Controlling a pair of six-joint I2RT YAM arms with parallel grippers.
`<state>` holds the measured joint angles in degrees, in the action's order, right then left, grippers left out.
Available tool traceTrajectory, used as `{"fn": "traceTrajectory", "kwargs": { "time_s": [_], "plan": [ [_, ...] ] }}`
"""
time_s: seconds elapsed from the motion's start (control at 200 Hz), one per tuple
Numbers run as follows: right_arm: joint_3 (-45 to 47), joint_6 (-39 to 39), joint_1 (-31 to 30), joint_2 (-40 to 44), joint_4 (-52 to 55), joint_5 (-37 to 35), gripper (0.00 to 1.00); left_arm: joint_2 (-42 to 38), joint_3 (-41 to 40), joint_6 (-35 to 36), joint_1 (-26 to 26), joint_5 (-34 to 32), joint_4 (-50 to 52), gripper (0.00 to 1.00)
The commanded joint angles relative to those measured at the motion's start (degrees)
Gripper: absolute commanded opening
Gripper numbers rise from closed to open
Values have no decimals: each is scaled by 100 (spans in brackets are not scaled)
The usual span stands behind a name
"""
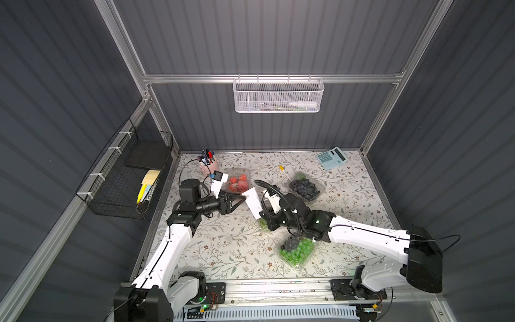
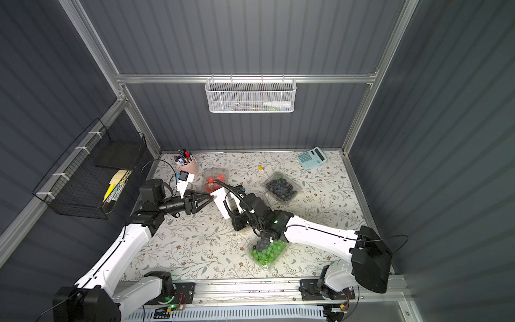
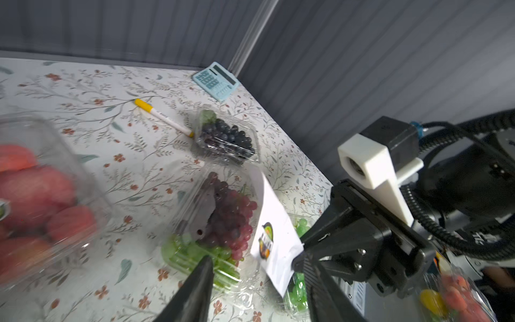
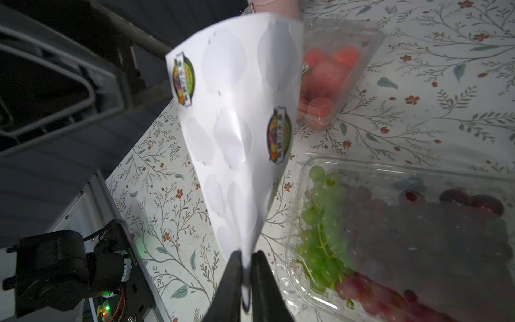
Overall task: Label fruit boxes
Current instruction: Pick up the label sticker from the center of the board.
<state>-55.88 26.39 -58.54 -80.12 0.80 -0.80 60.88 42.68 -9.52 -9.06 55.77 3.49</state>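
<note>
Grey ribbed walls (image 1: 278, 36) close in a floral tabletop (image 1: 223, 245). The left arm (image 1: 167, 251) and right arm (image 1: 367, 237) reach in from the near edge and meet near the middle. A black wire basket (image 1: 128, 178) hangs on the left wall, and a white mesh basket (image 1: 278, 96) hangs on the back rail.

Four clear fruit boxes sit on the tabletop:
- The box of green grapes with dark berries (image 1: 296, 249) lies nearest the front, partly under the right arm.
- The box of green and red grapes (image 3: 214, 223) sits mid-table, mostly hidden below the right wrist in both top views.
- The blueberry box (image 1: 305, 186) is farther back on the right.
- The peach box (image 1: 237, 181) is at the back left, near a pink cup of pens (image 1: 207, 164).

The right pincer (image 4: 247, 255) is closed tight on the bottom edge of a white sticker sheet (image 4: 237, 111), holding it up above the tabletop. The left pincer (image 1: 243, 198) stands with its jaws apart and grips nothing. One finger (image 3: 312, 278) is right at the sheet's edge.

A pale blue calculator (image 1: 331, 157) lies in the back right corner. A yellow-capped marker (image 1: 282, 170) lies between the peach and blueberry boxes. The sheet carries two printed stickers (image 4: 183, 78) among blank round outlines.
</note>
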Motion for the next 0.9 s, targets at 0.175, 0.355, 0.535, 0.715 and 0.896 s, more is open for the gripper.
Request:
{"fn": "traceTrajectory", "kwargs": {
  "time_s": [0.175, 0.355, 0.535, 0.715, 0.896],
  "plan": [
    [206, -107, 27, 196, -545, 133, 13, 234, -24, -139, -385, 131, -804, 48],
    [283, -122, 34, 274, -670, 130, 13, 349, 20, -414, -421, 88, -1031, 41],
    [332, -154, 29, 330, -756, 80, 12, 485, 36, -612, -482, 187, -1202, 38],
    [341, -178, 27, 339, -833, 61, 13, 521, 29, -631, -518, 244, -1201, 38],
    [341, -160, 27, 290, -932, 84, 12, 602, 111, -668, -562, 285, -1117, 36]
  ]
}}
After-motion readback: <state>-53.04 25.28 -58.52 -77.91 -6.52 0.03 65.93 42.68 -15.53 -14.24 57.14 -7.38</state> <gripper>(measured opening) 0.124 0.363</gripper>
